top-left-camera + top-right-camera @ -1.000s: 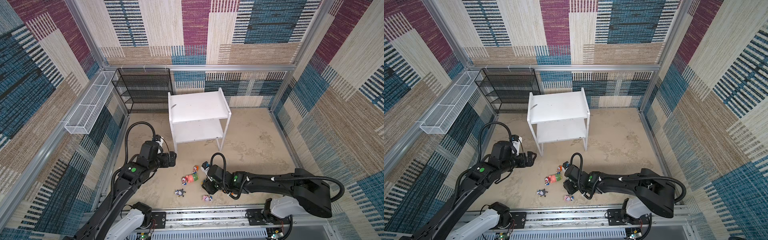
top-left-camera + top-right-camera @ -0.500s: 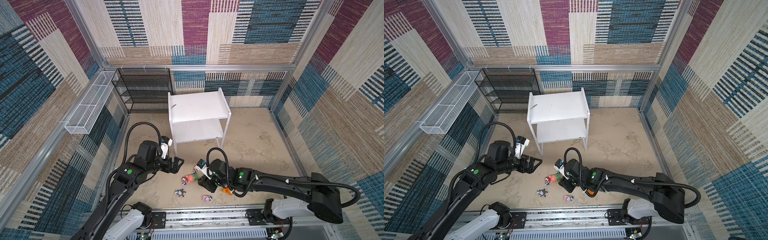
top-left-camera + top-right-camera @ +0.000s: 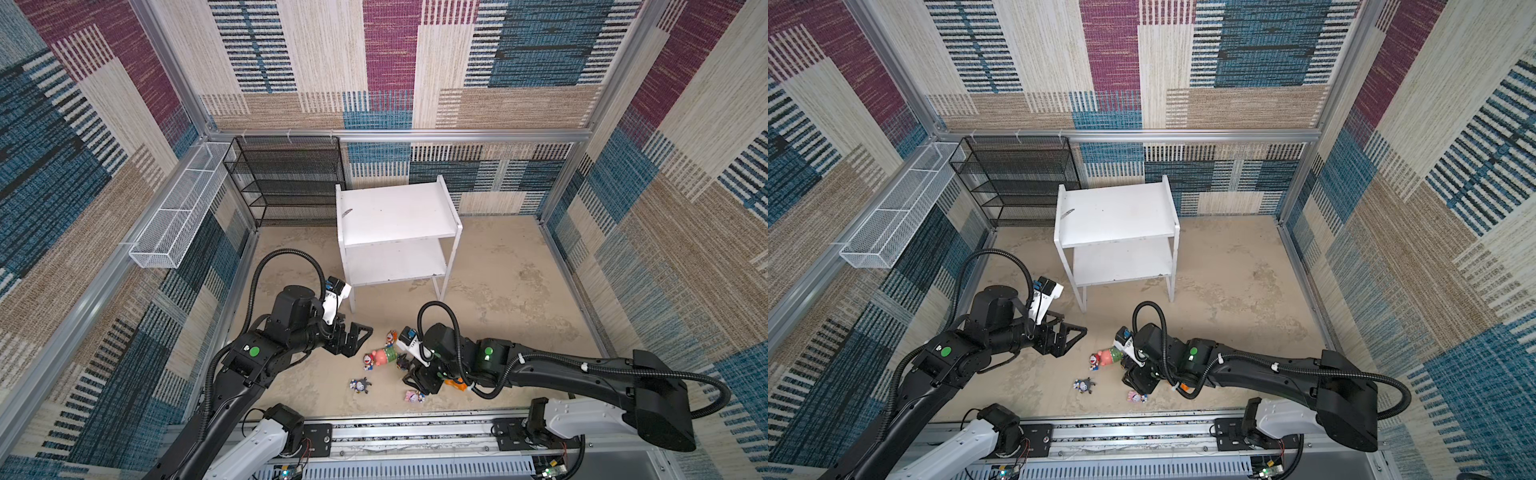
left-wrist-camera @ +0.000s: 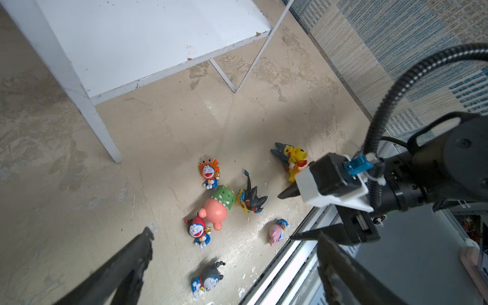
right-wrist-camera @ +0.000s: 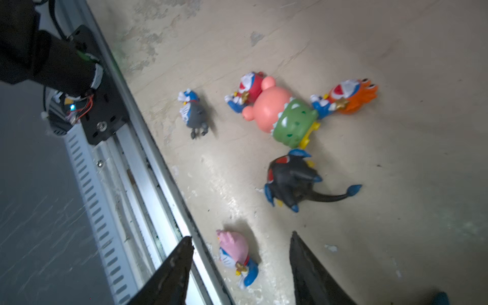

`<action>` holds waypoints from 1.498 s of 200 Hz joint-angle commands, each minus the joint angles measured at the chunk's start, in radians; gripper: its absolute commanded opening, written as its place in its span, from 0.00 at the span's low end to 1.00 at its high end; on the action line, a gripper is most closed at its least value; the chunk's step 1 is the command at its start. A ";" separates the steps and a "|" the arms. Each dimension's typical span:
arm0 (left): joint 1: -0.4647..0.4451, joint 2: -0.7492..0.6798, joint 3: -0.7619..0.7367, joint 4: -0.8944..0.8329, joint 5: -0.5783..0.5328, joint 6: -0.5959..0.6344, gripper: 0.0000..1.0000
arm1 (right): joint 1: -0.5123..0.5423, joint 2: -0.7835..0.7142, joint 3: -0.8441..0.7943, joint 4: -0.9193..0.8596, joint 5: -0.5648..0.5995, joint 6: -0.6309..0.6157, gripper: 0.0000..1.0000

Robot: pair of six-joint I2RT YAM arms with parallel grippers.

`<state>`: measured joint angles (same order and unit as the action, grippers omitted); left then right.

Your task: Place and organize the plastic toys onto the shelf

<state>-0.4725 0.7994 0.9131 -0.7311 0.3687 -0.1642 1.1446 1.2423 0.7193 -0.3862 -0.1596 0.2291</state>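
Top views both show the white shelf [image 3: 395, 212] standing mid-floor, with the black mesh rack [image 3: 286, 178] behind it against the back wall and the white wire basket [image 3: 178, 216] hung on the wall to the left. Both arms reach in low from the front rail [image 3: 415, 432]. The left gripper [image 3: 362, 341] hovers near the shelf's front left leg, jaws spread wide and holding nothing. The right gripper [image 3: 415, 379] hangs low over the near edge of the toys, jaws parted and empty. All eight toys lie on the sandy floor [image 3: 498, 299] in front of the shelf. The pink-and-green figurine [image 4: 217, 204] lies on its side in the middle, with the black-hooded yellow one [image 4: 250, 202] just beside it. The blue-hooded one [image 4: 286, 151] and the orange-hooded one [image 4: 295, 169] lie touching, partly hidden behind the right arm's wrist camera. The tiny crab-hooded figurine [image 4: 209, 171] and the red-hooded one [image 4: 197, 229] rest against either end of the pink-and-green figurine. The grey-hooded one [image 4: 208, 277] lies apart, near the rail, and the pink-hooded one [image 5: 235, 253] shows in the right wrist view between the spread fingertips, clear of both
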 commanded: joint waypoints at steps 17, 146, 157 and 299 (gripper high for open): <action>0.000 0.004 -0.011 -0.004 0.010 0.025 0.99 | 0.037 -0.007 -0.049 0.007 -0.057 0.086 0.60; 0.000 -0.037 -0.022 0.015 0.011 0.035 0.99 | 0.037 0.145 -0.052 0.010 -0.133 0.033 0.52; 0.001 -0.040 -0.023 0.015 0.021 0.035 0.99 | 0.037 0.160 -0.047 0.006 -0.143 0.026 0.51; 0.000 -0.057 -0.026 0.022 0.027 0.037 0.99 | 0.050 0.233 0.006 -0.074 -0.026 0.046 0.48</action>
<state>-0.4732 0.7437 0.8871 -0.7296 0.3737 -0.1543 1.1862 1.4551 0.7155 -0.4477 -0.2066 0.2657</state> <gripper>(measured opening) 0.990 0.491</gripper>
